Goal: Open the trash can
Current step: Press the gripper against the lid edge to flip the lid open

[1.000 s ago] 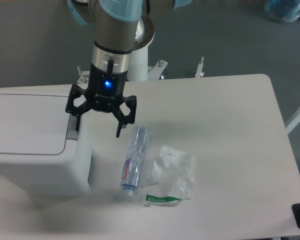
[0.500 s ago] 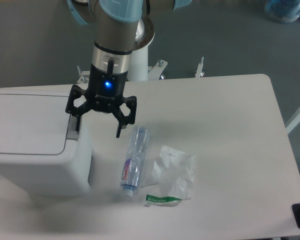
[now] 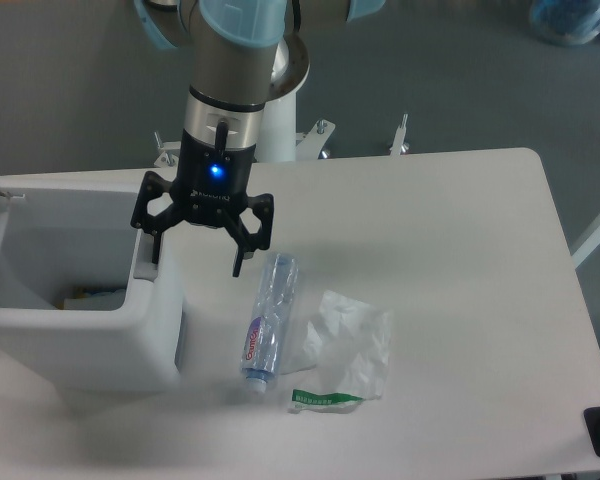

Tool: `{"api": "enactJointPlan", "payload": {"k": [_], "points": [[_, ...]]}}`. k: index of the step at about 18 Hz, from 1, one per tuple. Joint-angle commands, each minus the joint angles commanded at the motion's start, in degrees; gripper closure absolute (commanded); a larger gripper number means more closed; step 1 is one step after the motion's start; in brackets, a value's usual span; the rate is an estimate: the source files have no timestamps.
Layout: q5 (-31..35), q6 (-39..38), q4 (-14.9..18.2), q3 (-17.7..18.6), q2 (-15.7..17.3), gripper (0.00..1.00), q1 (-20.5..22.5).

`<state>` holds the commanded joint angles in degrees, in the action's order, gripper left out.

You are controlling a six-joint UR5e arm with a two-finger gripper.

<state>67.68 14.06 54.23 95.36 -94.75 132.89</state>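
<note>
The trash can (image 3: 80, 330) at the counter's left edge has just sprung open, lid up; the end effector (image 3: 195, 255), jaws spread and empty, presses its tab; the task looks done.

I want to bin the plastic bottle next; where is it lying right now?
The plastic bottle lies on the table just right of the open trash can, below the gripper, with crumpled plastic wrap on its right.

We see the trash can (image 3: 80, 340) at the frame's left edge on the table (image 3: 460, 230), the gripper (image 3: 198, 258) above its right rim, and — to the right — a bottle (image 3: 265, 315) lying beside a crumpled bag (image 3: 350, 345), lower centre.
</note>
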Motion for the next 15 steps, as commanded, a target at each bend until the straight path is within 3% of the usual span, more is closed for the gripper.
{"api": "enactJointPlan", "payload": {"k": [7,10,15], "points": [[0.4,1.7,-0.4,-6.2,0.0,0.00,0.9],[0.9,6.0,-0.4,-6.5,-0.3,0.00,3.1],[7.6,19.0,0.0,-5.6,-0.9,0.00,7.6]]}}
